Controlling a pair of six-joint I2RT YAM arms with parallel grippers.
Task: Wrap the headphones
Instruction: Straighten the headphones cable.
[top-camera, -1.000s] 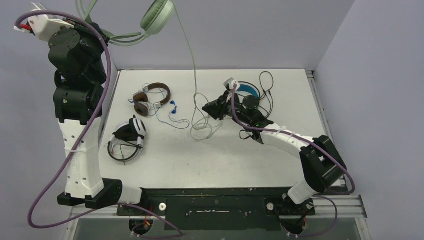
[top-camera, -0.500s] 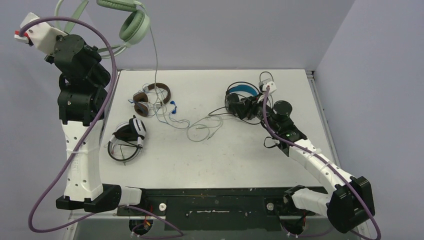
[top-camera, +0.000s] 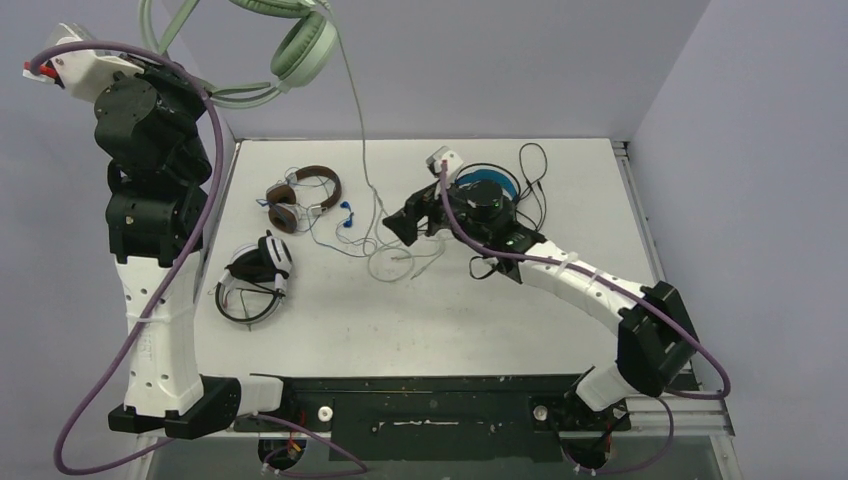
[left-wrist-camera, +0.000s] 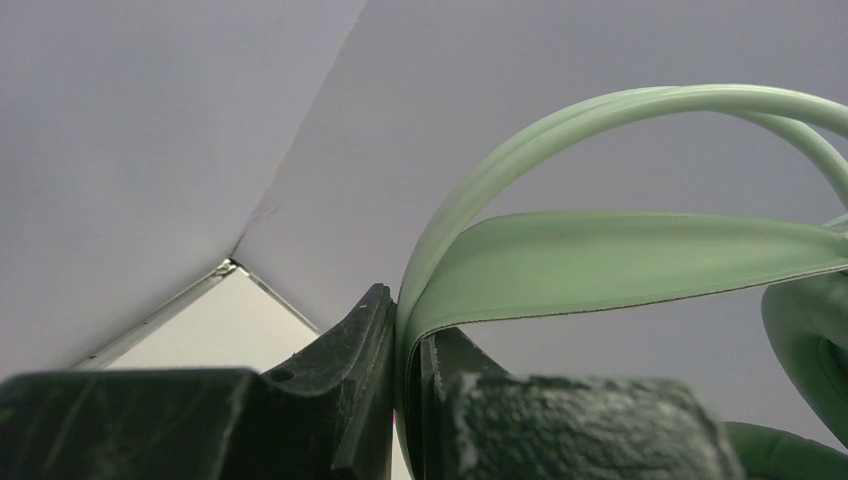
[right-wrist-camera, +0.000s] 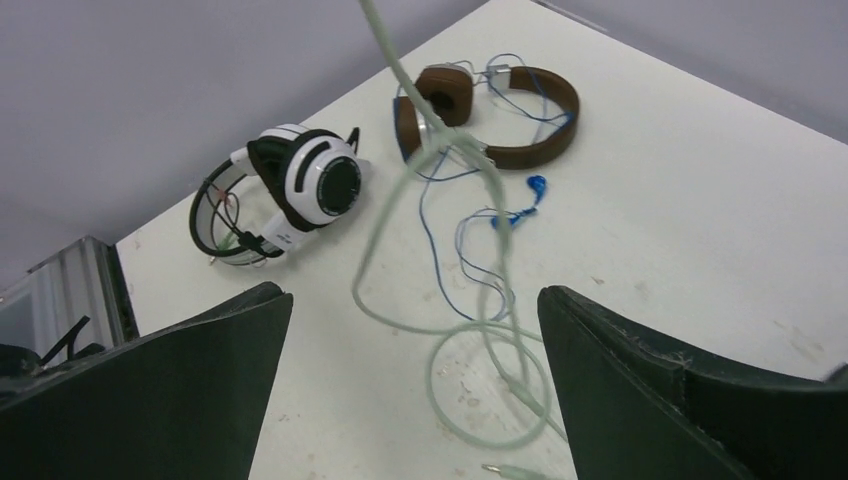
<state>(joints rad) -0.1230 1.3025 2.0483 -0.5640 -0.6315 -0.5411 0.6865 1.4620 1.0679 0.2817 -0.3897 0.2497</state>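
And there was the left gripper (left-wrist-camera: 405, 400), high up at the back-left corner. Its jaws were clamped narrow on the flat band of the mint green plastic over-ear headphones (top-camera: 300, 50). The headset hung in the air above the rear edge of the white table (top-camera: 600, 200), with one round ear cup dangling to the right of the raised arm.

From that cup the pale green cord (top-camera: 362, 150) dropped straight down to the tabletop. It ended in loose loops near the middle, just left of the right gripper (right-wrist-camera: 408, 300). That gripper hovered well above the table with its dark fingers (right-wrist-camera: 200, 370) spread wide and gripping nothing. In the wrist view the green cord ran down between them, and whether it touched either one could not be told.

Over on the left lay the brown over-ear headphones (top-camera: 300, 195), flat on the table, with a thin blue cable (top-camera: 345, 215) trailing off towards the green loops. Nearer the arms sat the white headphones with black stripes (top-camera: 262, 268), resting apart from the brown pair.

Behind the right wrist, the black headphones with a blue headband (top-camera: 497, 178) were partly hidden. Their black cord (top-camera: 535, 165) curled out towards the table's far edge.
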